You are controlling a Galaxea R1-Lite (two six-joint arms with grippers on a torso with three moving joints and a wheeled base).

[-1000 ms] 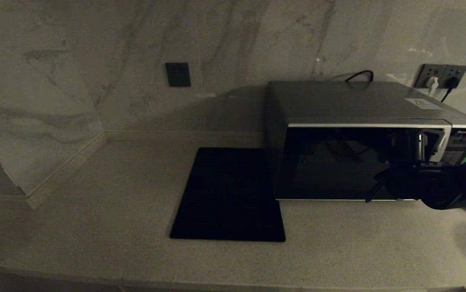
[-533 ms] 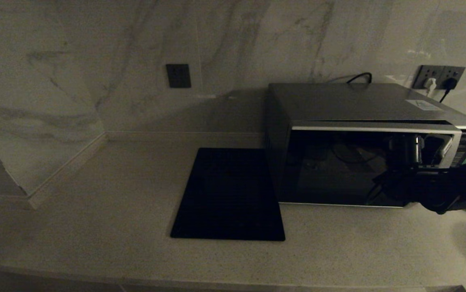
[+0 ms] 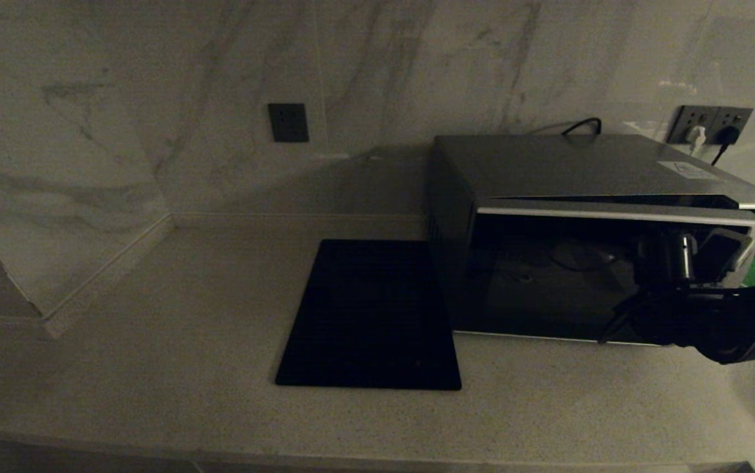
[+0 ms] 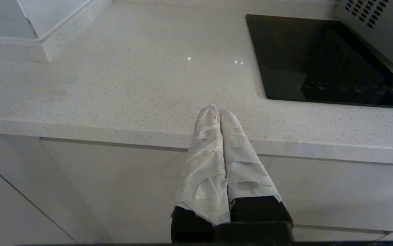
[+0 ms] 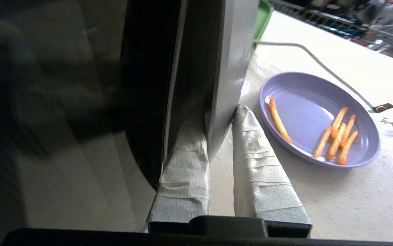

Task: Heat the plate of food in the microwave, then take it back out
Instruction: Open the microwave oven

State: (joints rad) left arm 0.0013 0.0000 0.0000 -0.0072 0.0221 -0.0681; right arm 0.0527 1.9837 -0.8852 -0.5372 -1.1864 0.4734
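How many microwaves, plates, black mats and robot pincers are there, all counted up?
microwave: 1
plate: 1
black mat: 1
pincers: 2, left pincer and right pincer
Total: 5

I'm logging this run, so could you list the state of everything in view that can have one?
Dark-grey and silver microwave: door ajar, swung partly out at its right edge.
Pale-lavender round plate of orange fries: on the counter, outside the microwave.
Right gripper: clamped on the door's edge.
Left gripper: shut, empty, parked by the counter's front edge.
Flat black square mat: lying flat, bare.
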